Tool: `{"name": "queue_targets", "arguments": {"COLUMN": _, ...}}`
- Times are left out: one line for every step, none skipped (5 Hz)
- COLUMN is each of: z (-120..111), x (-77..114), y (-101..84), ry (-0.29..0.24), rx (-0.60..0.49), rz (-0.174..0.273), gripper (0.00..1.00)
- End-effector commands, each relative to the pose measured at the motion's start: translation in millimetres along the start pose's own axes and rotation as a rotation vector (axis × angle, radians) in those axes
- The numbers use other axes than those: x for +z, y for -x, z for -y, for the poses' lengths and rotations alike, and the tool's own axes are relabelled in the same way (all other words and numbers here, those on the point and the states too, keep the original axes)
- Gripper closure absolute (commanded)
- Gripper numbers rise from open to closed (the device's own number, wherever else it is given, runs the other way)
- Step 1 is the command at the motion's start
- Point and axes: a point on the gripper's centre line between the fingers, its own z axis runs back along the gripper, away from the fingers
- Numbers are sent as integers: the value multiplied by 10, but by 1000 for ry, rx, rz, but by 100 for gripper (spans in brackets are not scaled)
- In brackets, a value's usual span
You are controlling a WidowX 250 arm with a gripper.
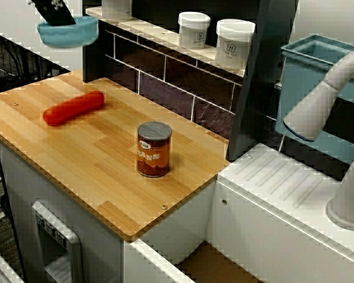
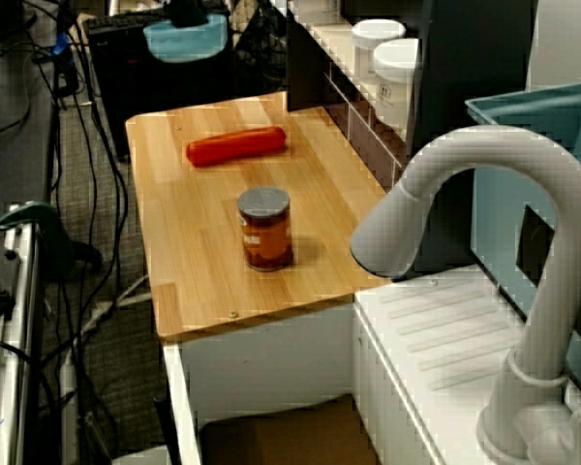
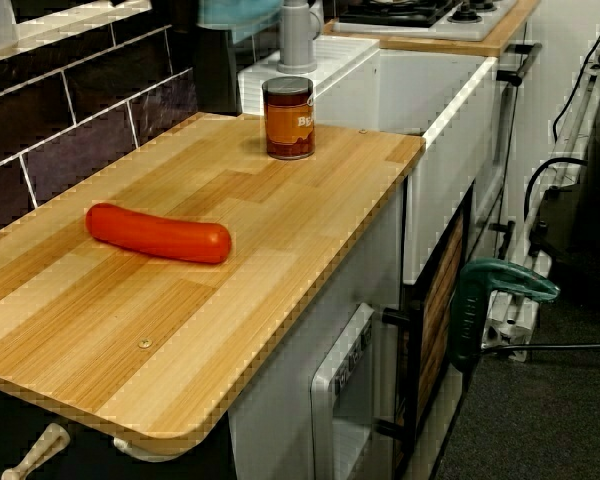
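Gripper point(image 1: 54, 13) is black and cut off by the top corner in the high view. It sits well away from the can point(image 1: 154, 149), past the sausage point(image 1: 74, 108) and beyond the table point(image 1: 100, 183) edge on that side. Fingers point(image 1: 64, 19) point down into a blue bowl point(image 1: 68, 34) and meet its rim. How far open they are cannot be told, but they grip the bowl. Bowl is upright and off the table; the gripper carries it. The view past the tap agrees: gripper point(image 2: 186, 10) over bowl point(image 2: 184, 39), roughly in line with can point(image 2: 265, 229) and sausage point(image 2: 235, 146), and farthest from the can.

Sausage is red and lies flat on the table between can and bowl, apart from both. Can stands upright with a grey lid and brown label, nearer the table end that meets the white sink top point(image 1: 283, 188). Behind the can is a dark tiled wall point(image 1: 165, 76) with a shelf point(image 1: 165, 38) above it. One white jar point(image 1: 193, 29) stands on the shelf, a second jar point(image 1: 233, 42) just beside it. On the sink side of the can are a grey tap point(image 1: 318, 106) and a teal crate point(image 1: 307, 65).

In the low view from the table's end, the sausage point(image 3: 158, 233) is close and the can point(image 3: 288, 118) far behind it. A green clamp point(image 3: 490, 295) sits low, off the table's side.
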Motion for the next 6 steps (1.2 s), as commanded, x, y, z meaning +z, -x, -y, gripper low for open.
{"name": "queue_targets", "arguments": {"z": -216, "x": -55, "y": -29, "ry": -115, "rx": -1, "rz": 23, "gripper": 100}}
{"name": "queue_targets", "arguments": {"z": -162, "x": -112, "y": 22, "ry": -115, "rx": -16, "rz": 17, "gripper": 100}}
{"name": "queue_targets", "arguments": {"z": -73, "x": -201, "y": 126, "ry": -122, "rx": -33, "rz": 16, "gripper": 100}}
{"name": "queue_targets", "arguments": {"z": -14, "x": -349, "y": 213, "ry": -135, "rx": -47, "rz": 4, "gripper": 100}}
{"name": "queue_targets", "arguments": {"z": 32, "x": -528, "y": 276, "ry": -155, "rx": -52, "rz": -6, "gripper": 100}}
{"name": "queue_targets", "arguments": {"z": 50, "x": -702, "y": 306, "ry": -176, "rx": -60, "rz": -19, "gripper": 100}}
